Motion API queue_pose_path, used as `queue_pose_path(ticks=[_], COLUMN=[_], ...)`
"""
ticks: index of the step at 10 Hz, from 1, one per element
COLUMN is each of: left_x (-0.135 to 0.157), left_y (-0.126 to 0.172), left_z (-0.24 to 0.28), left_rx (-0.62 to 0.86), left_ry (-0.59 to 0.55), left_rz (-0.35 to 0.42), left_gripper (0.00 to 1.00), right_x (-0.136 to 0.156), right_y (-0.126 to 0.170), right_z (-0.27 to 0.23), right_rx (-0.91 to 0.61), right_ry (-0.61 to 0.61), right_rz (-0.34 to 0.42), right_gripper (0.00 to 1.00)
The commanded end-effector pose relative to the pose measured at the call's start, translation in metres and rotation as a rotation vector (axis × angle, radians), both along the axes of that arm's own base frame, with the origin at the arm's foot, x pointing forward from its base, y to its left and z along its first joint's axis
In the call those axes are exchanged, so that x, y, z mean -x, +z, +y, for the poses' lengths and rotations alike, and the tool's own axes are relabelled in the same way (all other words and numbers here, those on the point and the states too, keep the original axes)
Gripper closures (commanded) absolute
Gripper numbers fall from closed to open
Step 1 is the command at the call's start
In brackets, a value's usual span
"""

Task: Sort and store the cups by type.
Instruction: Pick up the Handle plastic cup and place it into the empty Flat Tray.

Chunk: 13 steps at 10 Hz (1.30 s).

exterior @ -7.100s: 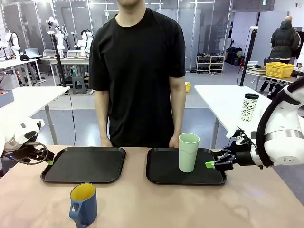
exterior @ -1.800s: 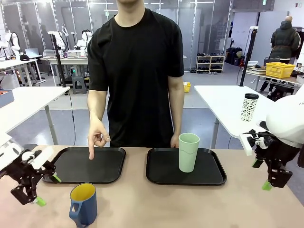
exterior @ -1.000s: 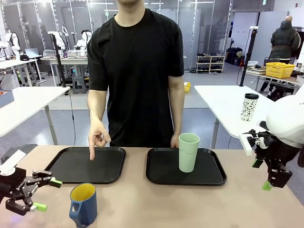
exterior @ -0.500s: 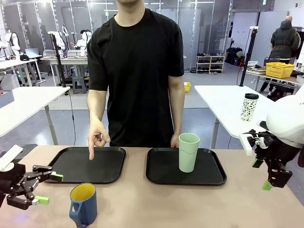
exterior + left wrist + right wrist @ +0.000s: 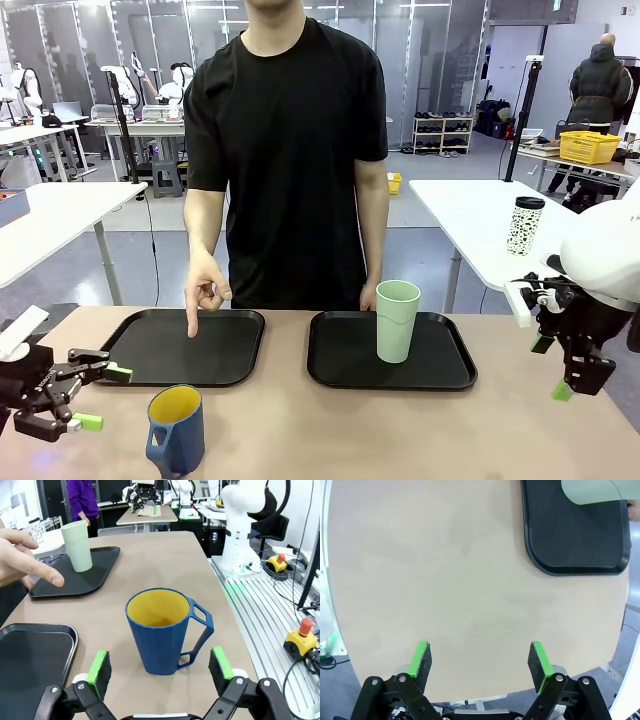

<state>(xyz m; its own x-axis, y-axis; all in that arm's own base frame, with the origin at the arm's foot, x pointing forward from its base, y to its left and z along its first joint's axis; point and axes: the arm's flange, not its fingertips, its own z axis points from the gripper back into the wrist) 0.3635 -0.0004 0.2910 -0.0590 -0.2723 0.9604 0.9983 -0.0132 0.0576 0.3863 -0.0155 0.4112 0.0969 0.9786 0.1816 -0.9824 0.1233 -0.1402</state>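
A blue mug [image 5: 176, 430] with a handle and yellow inside stands on the table near the front left. In the left wrist view the blue mug [image 5: 165, 630] sits just beyond my open left gripper [image 5: 161, 664], handle to the picture's right. From the front, that left gripper [image 5: 103, 397] hangs open just left of the mug, apart from it. A tall mint-green tumbler [image 5: 397, 320] stands upright on the right black tray [image 5: 340, 364]; the tumbler [image 5: 77, 546] also shows far off from the left wrist. My right gripper [image 5: 552, 368] hangs open and empty at the table's right edge, fingers pointing down over bare table [image 5: 480, 662].
A person stands at the far side, one hand [image 5: 205, 290] pointing a finger down at the empty left black tray [image 5: 180, 347], the other by the right tray's back edge. A speckled tumbler with a black lid [image 5: 525, 225] stands on another table behind.
My left gripper has moved across toward the mug. The person has raised a hand to point, and my right arm has lifted away from the right tray and swung its gripper down.
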Motion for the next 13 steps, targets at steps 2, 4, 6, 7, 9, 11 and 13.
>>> queue_pose_path(ticks=[2,4,6,7,9,11,13], left_x=[-0.020,-0.028,-0.032,-0.033,-0.033,-0.032,-0.029], left_y=[-0.012,-0.023,-0.030,-0.033,-0.038,-0.046,-0.054], left_z=[-0.016,-0.021,-0.028,-0.033,-0.043,-0.050,-0.058], left_rx=[-0.044,-0.087,-0.095,-0.098,-0.086,-0.075,-0.062], left_ry=[-0.050,-0.057,-0.080,-0.089,-0.115,-0.140,-0.153], left_rz=[0.025,0.036,0.052,0.057,0.068,0.086,0.096], left_gripper=[0.00,0.00,0.00,0.00,0.00,0.00,0.00], right_x=[0.001,0.001,0.001,0.001,0.001,0.001,0.001], right_y=[0.000,0.000,0.000,0.000,0.000,0.000,0.000], right_z=[0.003,0.003,0.003,0.003,0.003,0.003,0.003], right_rx=[0.011,0.011,0.011,0.011,0.011,0.011,0.011], right_ry=[-0.024,-0.024,-0.024,-0.024,-0.024,-0.024,-0.024], right_rz=[-0.001,-0.001,-0.001,-0.001,-0.001,-0.001,-0.001], right_gripper=[0.03,0.03,0.03,0.03,0.03,0.03,0.03])
